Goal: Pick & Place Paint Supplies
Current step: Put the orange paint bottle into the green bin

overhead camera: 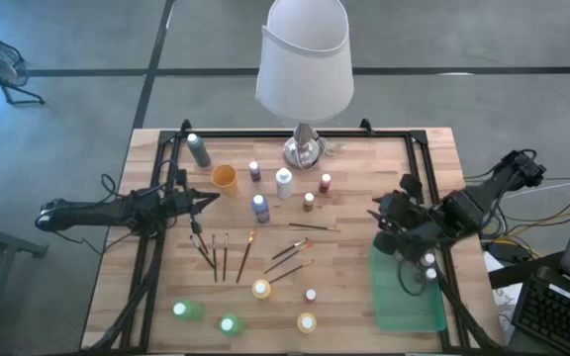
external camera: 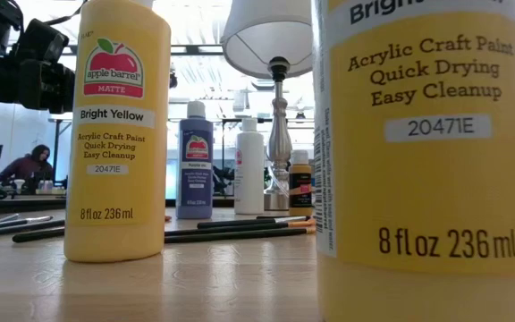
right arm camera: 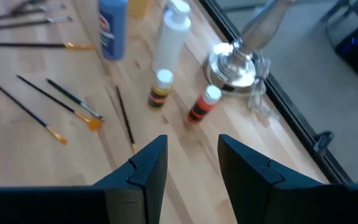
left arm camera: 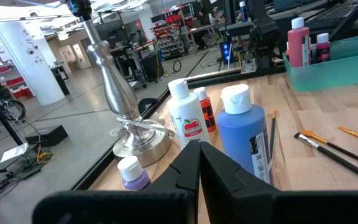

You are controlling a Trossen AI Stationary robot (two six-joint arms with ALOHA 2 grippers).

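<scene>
While the left gripper (overhead camera: 204, 202) waits at about nine o'clock of the table (overhead camera: 146, 247) with its fingers pressed together and nothing between them, the right gripper (right arm camera: 191, 163) hangs over the three o'clock side, its two fingers spread apart with bare wood showing in the gap. Just below that arm, at four o'clock, lies the green tray (overhead camera: 404, 307), and some paint bottles (overhead camera: 429, 265) stand at its upper end. Around the lamp base (overhead camera: 303, 150) at twelve o'clock stand a blue bottle (overhead camera: 260, 207), a white bottle (overhead camera: 284, 182), a purple bottle (overhead camera: 254, 171), a red bottle (overhead camera: 326, 183) and a small dark one (overhead camera: 308, 202). An orange cup-like item (overhead camera: 224, 178) and a grey-green bottle (overhead camera: 199, 150) sit toward eleven o'clock. Several paintbrushes (overhead camera: 244, 256) lie scattered near the centre, some side by side, others fanned out. Along the six o'clock edge are two yellow bottles (overhead camera: 261, 289), two green ones (overhead camera: 228, 324) and a small white-capped bottle (overhead camera: 311, 295). In the low view, the yellow bottles read "Bright Yellow" (external camera: 118, 134).
</scene>
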